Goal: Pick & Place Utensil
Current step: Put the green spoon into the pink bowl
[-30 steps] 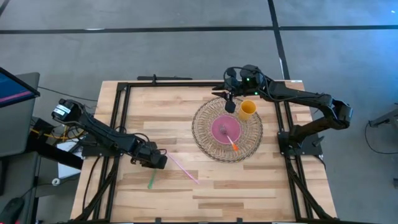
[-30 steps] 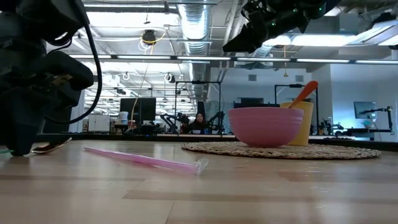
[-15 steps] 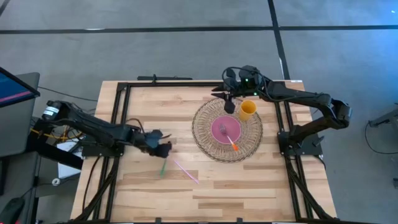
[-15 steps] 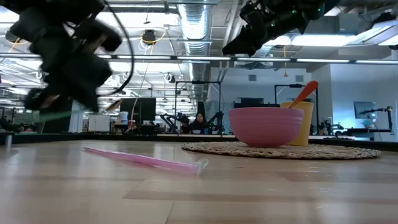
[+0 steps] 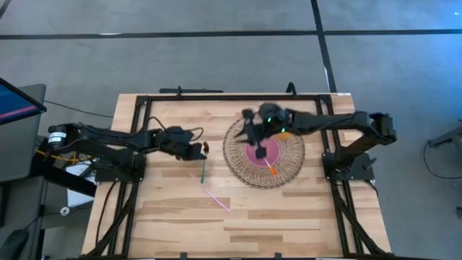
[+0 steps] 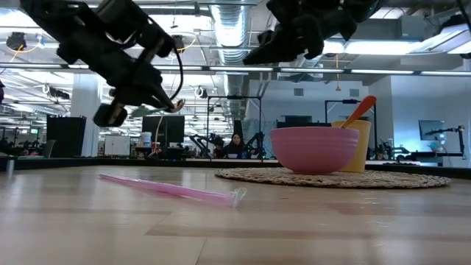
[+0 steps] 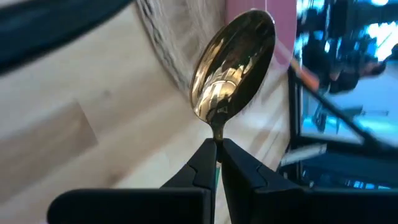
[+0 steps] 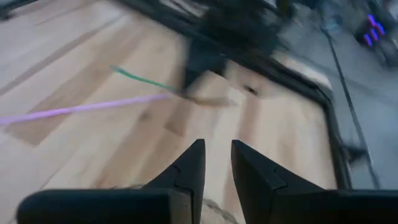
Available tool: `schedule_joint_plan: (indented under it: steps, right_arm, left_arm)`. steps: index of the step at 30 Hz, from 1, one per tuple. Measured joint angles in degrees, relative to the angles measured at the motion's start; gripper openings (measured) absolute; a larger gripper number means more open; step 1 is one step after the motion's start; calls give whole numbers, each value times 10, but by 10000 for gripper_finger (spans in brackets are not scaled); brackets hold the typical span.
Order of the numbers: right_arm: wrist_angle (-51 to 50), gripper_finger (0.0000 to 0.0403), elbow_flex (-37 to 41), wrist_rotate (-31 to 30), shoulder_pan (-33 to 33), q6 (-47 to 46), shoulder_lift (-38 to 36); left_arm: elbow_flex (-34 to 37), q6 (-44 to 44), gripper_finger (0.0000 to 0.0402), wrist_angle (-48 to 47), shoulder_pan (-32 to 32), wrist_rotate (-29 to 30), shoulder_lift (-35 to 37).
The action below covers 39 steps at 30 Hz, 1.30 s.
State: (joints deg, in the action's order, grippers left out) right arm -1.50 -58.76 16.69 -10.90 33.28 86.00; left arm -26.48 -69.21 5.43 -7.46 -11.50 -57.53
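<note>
Left gripper point(image 5: 200, 149) hangs above the desk point(image 5: 289, 217) a little left of centre, its fingers point(image 7: 205, 163) pinched together on the neck of a spoon point(image 7: 233, 65) with a shiny gold bowl and a green handle point(image 5: 203, 171); the bowl of the spoon sticks out past the fingertips while the handle trails toward the near edge of the desk. In the low view the gripper and spoon are clearly off the surface. Just nearer than the handle, a pink straw point(image 5: 215, 198) lies flat on the wood. Right gripper point(image 5: 254, 137) hovers over the round woven mat point(image 5: 238, 162) that sits right of centre toward the far edge, its two fingers point(image 8: 191, 165) slightly apart and holding nothing. On the mat stand a pink bowl point(image 6: 314, 149) with an orange utensil leaning in it and, just behind the bowl toward the far right corner, a yellow cup point(image 6: 356, 143). No brand, label or writing can be read on any of these.
</note>
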Motion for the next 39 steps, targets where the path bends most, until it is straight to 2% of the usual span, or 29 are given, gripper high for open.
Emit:
schedule_joint_plan:
  steps: [4, 10, 13, 19, 23, 29, 33, 39]
  right_arm:
    - [54, 67, 0, -11, 56, 82, 45]
    - [148, 63, 0, -147, 116, 163, 105]
    - [172, 63, -7, -184, 130, 196, 132]
    - [179, 67, -51, -184, 140, 212, 186]
    - [166, 87, -78, -184, 139, 213, 211]
    - [162, 138, -83, -179, 139, 213, 212]
    - [156, 170, -84, -127, 138, 251, 212]
    - [177, 182, -84, -120, 137, 284, 212]
  left_arm:
    - [0, 10, 14, 8, -60, -10, -6]
    - [0, 47, 13, 47, -110, -65, -13]
    - [-1, 47, 14, 55, -117, -85, -19]
    - [-1, 43, 13, 63, -119, -114, -41]
    - [-1, 36, 13, 72, -119, -115, -45]
    - [-1, 29, 14, 96, -119, -115, -45]
    - [-1, -9, 14, 104, -119, -115, -45]
    - [-1, -57, 14, 115, -119, -115, -45]
